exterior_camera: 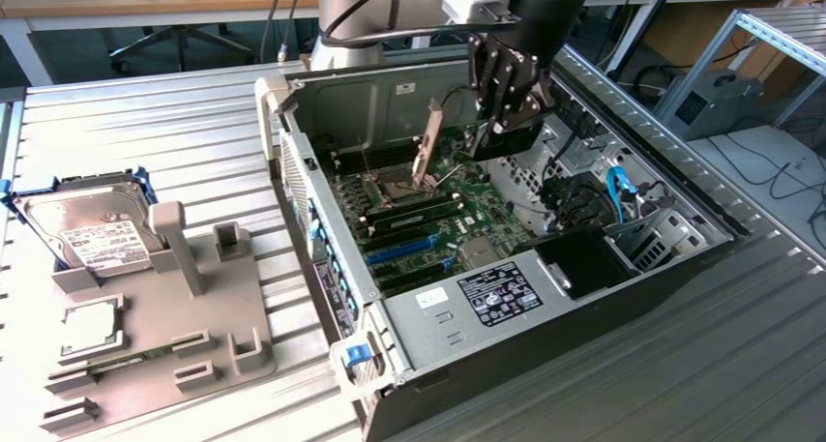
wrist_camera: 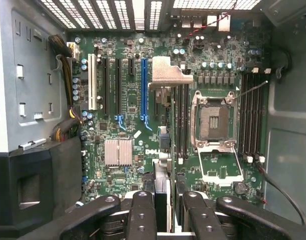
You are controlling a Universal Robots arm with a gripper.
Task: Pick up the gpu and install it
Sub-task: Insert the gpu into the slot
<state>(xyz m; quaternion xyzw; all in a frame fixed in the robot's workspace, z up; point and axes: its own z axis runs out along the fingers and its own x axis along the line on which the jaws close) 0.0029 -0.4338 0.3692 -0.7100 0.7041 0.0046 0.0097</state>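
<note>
- While your gripper hangs inside the open case, its fingers are clamped on the gpu. In the wrist view you see the card edge-on, pinched near one end, with its silver bracket at the far end.
- You hold it on edge, I judge, so that its connector side faces the board and can go straight down into a slot.
- The bracket points toward the vented rear wall, which is where it has to sit for the ports to face out.
- The card runs parallel to the slots and shows just beside the blue slot, between it and the memory slots. Because it sits above the board, you cannot tell which slot it is truly over.
- It looks not yet seated: in the exterior view the gripper is well above the board, and the bracket is up off it.
- On the exterior view's left, the hard drive stands in the fixture outside the case, well apart from the work.
</note>
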